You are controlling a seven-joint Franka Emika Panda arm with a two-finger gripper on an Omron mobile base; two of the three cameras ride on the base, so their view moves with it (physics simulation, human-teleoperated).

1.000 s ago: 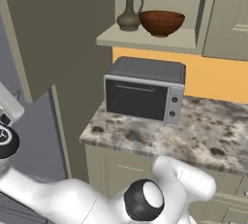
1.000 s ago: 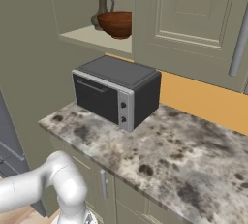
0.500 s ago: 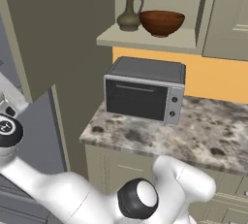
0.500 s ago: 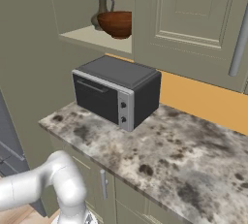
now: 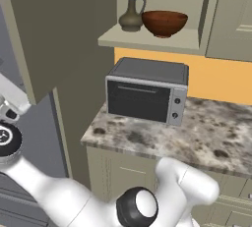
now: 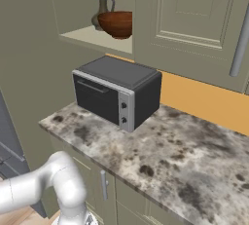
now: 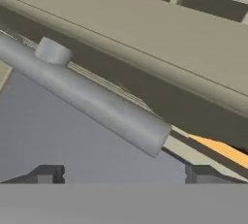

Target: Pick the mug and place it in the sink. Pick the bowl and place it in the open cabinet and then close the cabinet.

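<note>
A grey bar handle on a round standoff is running diagonally across a flat grey panel, olive-beige panelled surfaces are lying beyond it with an orange strip showing at right, and the gripper jaws are standing wide apart below, touching nothing.

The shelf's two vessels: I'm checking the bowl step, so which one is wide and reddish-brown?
The bowl, the shallow, open one. The jug touching its side is dark, tall and narrow-necked.
</note>
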